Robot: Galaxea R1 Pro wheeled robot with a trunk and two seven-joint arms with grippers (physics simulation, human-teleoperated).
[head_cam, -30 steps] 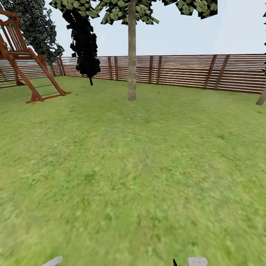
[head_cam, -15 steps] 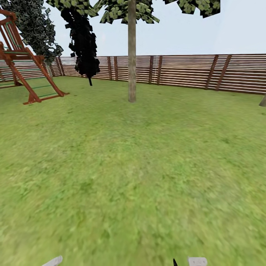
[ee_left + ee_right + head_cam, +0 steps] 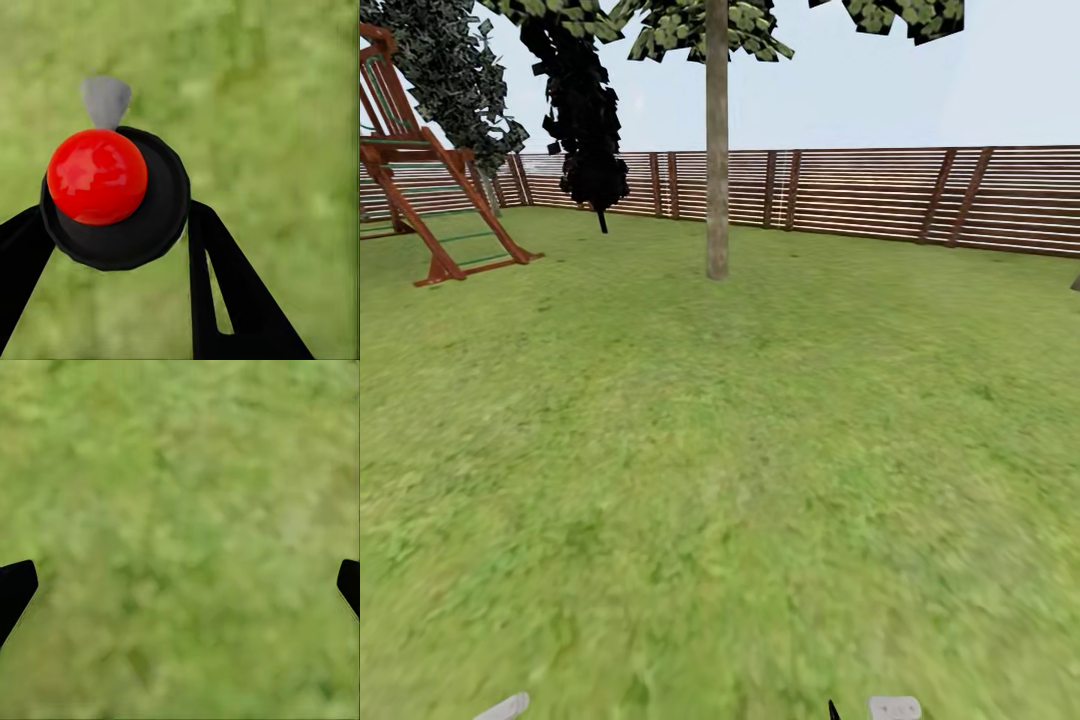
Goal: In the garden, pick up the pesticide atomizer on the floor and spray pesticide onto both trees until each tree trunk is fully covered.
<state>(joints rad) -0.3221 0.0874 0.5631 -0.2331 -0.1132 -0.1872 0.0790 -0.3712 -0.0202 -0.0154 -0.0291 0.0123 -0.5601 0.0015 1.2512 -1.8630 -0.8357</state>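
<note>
1. I'm rolling forward across the lawn [image 3: 720,450]; the swing frame [image 3: 430,180] is sliding leftward.
2. My left claw [image 3: 112,225] is clamping the pesticide atomizer [image 3: 112,195]; my right claw [image 3: 180,585] is gaping.
3. I can see the trees.

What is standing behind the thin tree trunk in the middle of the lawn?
Behind the thin trunk runs the brown slatted fence, with pale sky above. The trunk hides a narrow strip of the fence.

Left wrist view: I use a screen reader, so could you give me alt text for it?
The left tool has a black round object with a red ball-like top and a light grey tip between its dark fingers, seen from above over blurred green lawn. Whether the fingers actually clamp it cannot be told.
</note>
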